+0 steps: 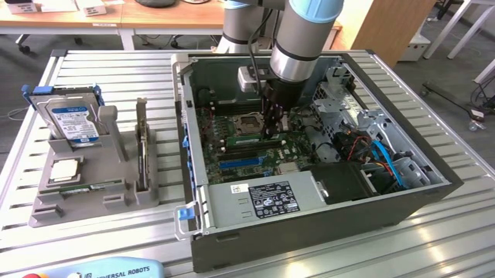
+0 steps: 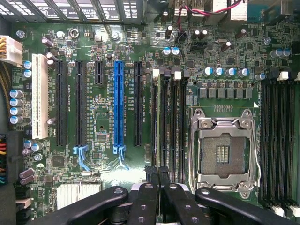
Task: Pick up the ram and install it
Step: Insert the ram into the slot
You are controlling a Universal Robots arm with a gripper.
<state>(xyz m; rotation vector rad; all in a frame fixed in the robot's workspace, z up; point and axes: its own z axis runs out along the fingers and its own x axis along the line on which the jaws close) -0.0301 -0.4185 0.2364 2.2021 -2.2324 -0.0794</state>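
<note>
My gripper (image 1: 272, 128) reaches down into the open computer case (image 1: 433, 174), just beside the empty CPU socket (image 1: 249, 123). In the wrist view its dark fingers (image 2: 151, 187) stand close together, shut on the ram (image 2: 155, 136). The ram shows edge-on as a thin strip running along the outermost memory slot (image 2: 164, 122), between the black expansion slot and the CPU socket (image 2: 224, 152). I cannot tell whether the ram is touching the slot or hanging just above it. White slot latches (image 2: 177, 74) sit at the far end of the memory slots.
A grey parts holder (image 1: 46, 214) on the exterior view's left carries a hard drive (image 1: 73, 119), a dark expansion card (image 1: 141, 145), another green stick (image 1: 85, 186) and a CPU chip (image 1: 64, 169). Inside the case are a power supply (image 1: 267, 200), blue and red cables (image 1: 383, 156) and a blue slot (image 2: 118, 103).
</note>
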